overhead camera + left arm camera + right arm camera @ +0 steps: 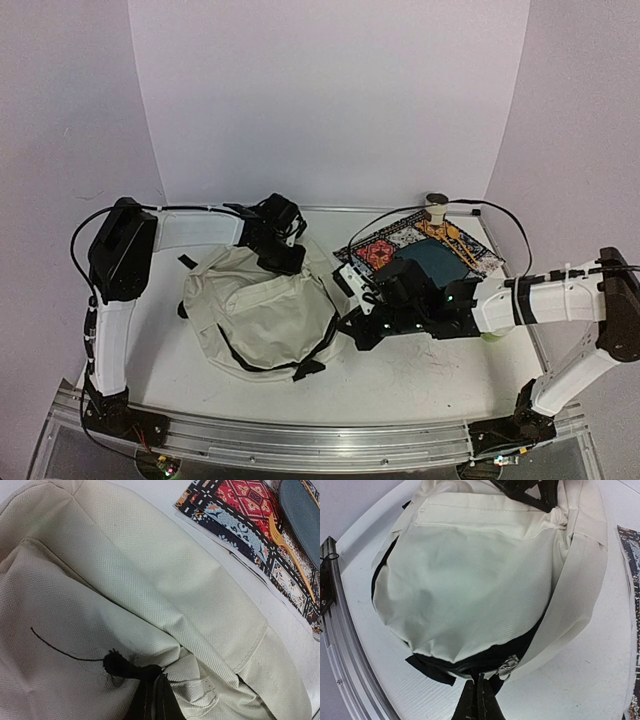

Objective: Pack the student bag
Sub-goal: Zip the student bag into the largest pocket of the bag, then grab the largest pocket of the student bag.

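Although the student bag (255,310) lies slumped on the counter (420,375) with a dark gap showing along its black zipper line, packing looks barely begun. I cannot see inside the bag, and the loose things in view are all outside it. The step in hand seems to be getting the bag open, with filling and zipping left to do.

Farthest left, the left fingers (152,697) reach over the far edge of the bag and are closed together. Cream cloth puckers toward their tips, and a black tuft (117,662) with a trailing thread sits right at them. I judge that they pinch a fold of the bag there.

The bag itself sits left of centre on the counter, between the two arms. At its right-hand edge the right fingers (477,700) are also pressed together, tips against the black zipper band. The metal zipper pull (507,666) is just beside them. Whether they nip the band or only touch it I cannot tell.

Farther right, the patterned mat (380,252) carries a teal item (435,265) and an orange pronged tool (287,547). A small pale spool-like thing (436,208) stands at its far edge. A strip of bare counter separates the mat from the bag.
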`<state>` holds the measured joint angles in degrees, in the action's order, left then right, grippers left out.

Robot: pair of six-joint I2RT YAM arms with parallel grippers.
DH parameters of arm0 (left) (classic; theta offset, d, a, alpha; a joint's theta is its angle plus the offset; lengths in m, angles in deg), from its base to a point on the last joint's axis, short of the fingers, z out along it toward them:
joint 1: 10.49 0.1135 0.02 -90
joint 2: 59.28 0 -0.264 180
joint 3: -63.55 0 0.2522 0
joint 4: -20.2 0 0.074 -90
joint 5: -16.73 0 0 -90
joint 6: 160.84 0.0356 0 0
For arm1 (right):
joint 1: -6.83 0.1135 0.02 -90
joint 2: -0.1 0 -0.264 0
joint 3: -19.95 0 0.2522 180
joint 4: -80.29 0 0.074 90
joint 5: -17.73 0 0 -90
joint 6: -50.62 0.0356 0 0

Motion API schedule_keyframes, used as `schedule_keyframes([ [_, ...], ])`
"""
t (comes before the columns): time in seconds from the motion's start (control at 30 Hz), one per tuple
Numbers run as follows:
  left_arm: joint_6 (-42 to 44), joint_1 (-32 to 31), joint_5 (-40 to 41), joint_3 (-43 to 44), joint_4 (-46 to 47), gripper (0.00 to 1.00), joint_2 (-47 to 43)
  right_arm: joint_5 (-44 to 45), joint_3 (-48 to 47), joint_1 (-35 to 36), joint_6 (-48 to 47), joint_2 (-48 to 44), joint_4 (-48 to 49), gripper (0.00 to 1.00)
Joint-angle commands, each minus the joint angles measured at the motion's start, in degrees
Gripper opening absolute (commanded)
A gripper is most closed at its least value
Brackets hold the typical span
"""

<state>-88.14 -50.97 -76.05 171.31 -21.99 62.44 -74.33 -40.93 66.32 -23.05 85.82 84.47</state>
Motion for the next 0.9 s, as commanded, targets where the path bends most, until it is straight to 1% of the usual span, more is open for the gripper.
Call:
schedule_keyframes([
  [0.0, -3.8, 7.1, 7.0, 4.1, 2.8, 0.0, 0.7, -4.9, 4.3, 3.4, 4.9, -3.3, 2.8, 0.0],
  [0.1, -5.3, 9.0, 8.0, 3.9, 2.8, 0.0, 0.4, -6.0, 6.1, 4.0, 6.1, -3.8, 5.7, 0.0],
  [0.17, -6.3, 10.0, 9.0, 2.9, 2.8, 0.0, -0.2, -5.3, 6.5, 4.0, 6.3, -4.1, 5.9, 0.0],
  [0.27, -7.8, 11.5, 9.2, -1.0, 2.9, 0.0, -2.6, -1.0, 7.2, 4.0, 6.0, -6.2, 5.9, 0.0],
  [0.33, -8.3, 11.6, 9.5, -4.2, 3.4, 0.0, -5.0, 3.4, 7.4, 3.7, 5.3, -8.1, 5.8, 0.0],
  [0.4, -9.1, 11.7, 8.6, -8.5, 4.5, 0.0, -7.9, 5.5, 7.2, 2.5, 4.3, -9.0, 5.6, 0.0],
  [0.53, -11.3, 11.0, 4.2, -18.9, 9.1, 0.0, -14.4, 4.5, 5.1, -1.4, 2.1, -7.4, 5.6, 0.0],
  [0.63, -11.9, 9.9, 0.9, -23.6, 10.8, 0.0, -18.3, 3.5, 2.9, -2.3, 0.2, -5.3, 5.6, 0.0],
  [0.73, -11.7, 8.5, -0.4, -27.0, 11.6, 0.0, -21.2, 1.5, 0.0, -3.2, -1.9, -2.0, 5.5, 0.0],
  [0.77, -11.5, 8.0, -0.5, -27.8, 11.7, 0.0, -22.0, 1.2, -1.0, -3.8, -2.9, -0.8, 5.4, 0.09],
  [0.8, -11.4, 7.7, -0.7, -28.5, 11.7, 0.0, -22.6, 0.6, -2.0, -4.3, -4.1, 0.5, 5.4, 0.21],
  [0.83, -11.4, 7.4, -0.9, -29.0, 11.7, 0.0, -23.2, -0.1, -2.9, -4.9, -5.1, 1.9, 5.4, 0.27],
  [0.87, -11.4, 7.3, -1.0, -29.4, 11.7, 0.0, -23.7, -0.9, -3.8, -5.7, -6.3, 3.2, 5.4, 0.28],
])
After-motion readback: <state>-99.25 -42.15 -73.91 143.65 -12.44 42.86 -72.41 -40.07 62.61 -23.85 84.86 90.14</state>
